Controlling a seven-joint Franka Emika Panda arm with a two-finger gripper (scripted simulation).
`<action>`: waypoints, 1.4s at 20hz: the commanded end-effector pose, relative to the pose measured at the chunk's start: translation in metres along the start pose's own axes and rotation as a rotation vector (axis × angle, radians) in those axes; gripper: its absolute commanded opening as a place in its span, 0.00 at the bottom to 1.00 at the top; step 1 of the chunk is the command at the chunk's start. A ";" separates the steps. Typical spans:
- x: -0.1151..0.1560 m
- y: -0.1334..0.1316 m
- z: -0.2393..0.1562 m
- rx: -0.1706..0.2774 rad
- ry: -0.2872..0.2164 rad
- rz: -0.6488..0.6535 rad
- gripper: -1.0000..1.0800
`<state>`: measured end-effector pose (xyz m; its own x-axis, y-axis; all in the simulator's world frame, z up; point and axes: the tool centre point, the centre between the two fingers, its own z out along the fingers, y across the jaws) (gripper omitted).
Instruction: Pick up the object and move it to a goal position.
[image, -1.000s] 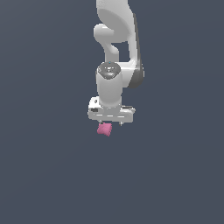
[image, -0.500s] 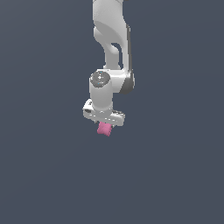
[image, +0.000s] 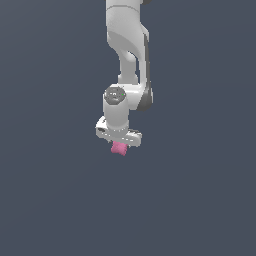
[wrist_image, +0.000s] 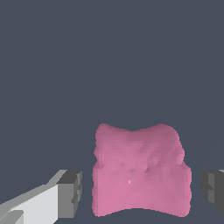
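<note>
The object, a small pink block (image: 119, 148) with pinched sides, sits just under the white gripper (image: 118, 141) in the exterior view. In the wrist view the block (wrist_image: 140, 175) lies between the two dark-tipped fingers (wrist_image: 70, 192), with a narrow gap showing on each side. The other finger (wrist_image: 213, 186) is at the frame's edge. The jaws stand open around the block, and I cannot see either one touching it. The arm (image: 127, 50) comes down from the top of the exterior view.
Around the arm and block there is only a plain dark grey-blue background. No other object, container or edge shows in either view.
The hand has come down a little and shifted toward the exterior view's left, closing over the block. The upper arm has changed posture. The pink block has stayed in place.
</note>
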<state>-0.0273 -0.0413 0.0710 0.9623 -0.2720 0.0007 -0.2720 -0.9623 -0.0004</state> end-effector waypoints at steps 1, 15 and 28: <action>-0.001 0.001 0.013 0.000 -0.001 0.002 0.96; 0.000 0.001 0.032 -0.001 -0.001 0.004 0.00; -0.008 -0.003 0.018 0.000 0.000 0.004 0.00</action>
<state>-0.0324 -0.0378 0.0486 0.9612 -0.2758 0.0001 -0.2758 -0.9612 -0.0004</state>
